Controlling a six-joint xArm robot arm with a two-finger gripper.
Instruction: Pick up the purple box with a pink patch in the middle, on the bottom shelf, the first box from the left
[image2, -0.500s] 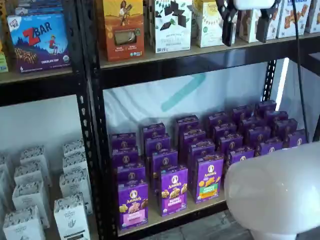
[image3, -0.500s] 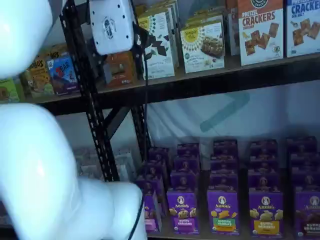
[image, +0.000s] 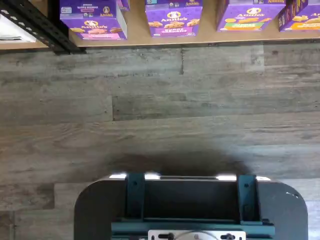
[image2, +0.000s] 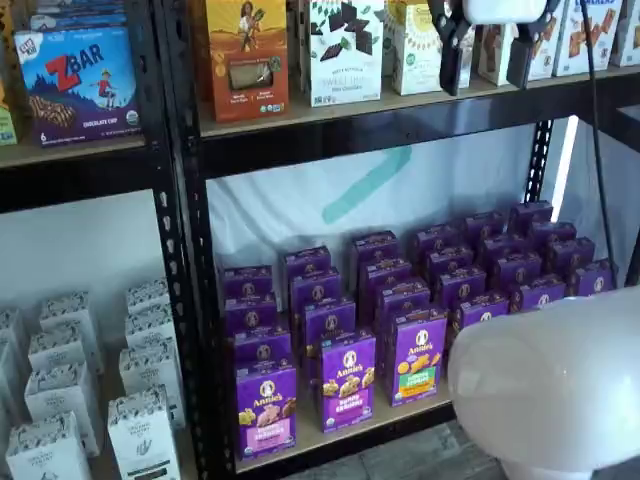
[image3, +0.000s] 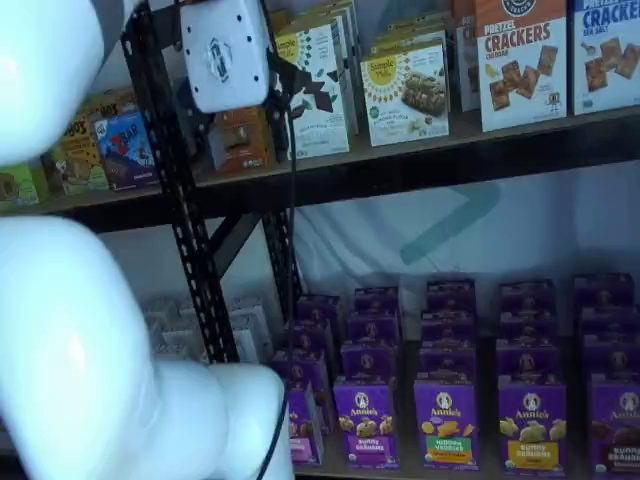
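Wrist view: we look down on grey plank floor in front of the bottom shelf (image: 150, 39). The purple box (image: 93, 20) with its pink patch (image: 97, 35) stands at the front edge of that board, just beside the black upright (image: 37, 25) and next to a purple-band box (image: 173, 17). Two dark fingers show here, spread apart — with the dark mount (image: 190, 210).

Shelf view: the gripper (image2: 486, 45) hangs at the top edge, up at the higher board (image2: 400, 100), well above the purple box (image2: 266, 408). Its two black fingers stand spread with a plain gap and nothing between them. The box stands upright at the front of its column, untouched, nearest the upright.

Other shelf view: we see the gripper's white body (image3: 225, 50) side-on beside the upright (image3: 180, 200); the purple box (image3: 303, 425) is mostly hidden behind the white arm (image3: 90, 370).

Progress, as we judge it: nothing grasped yet. Descent to the lower board, alignment on the box and closure are all left.
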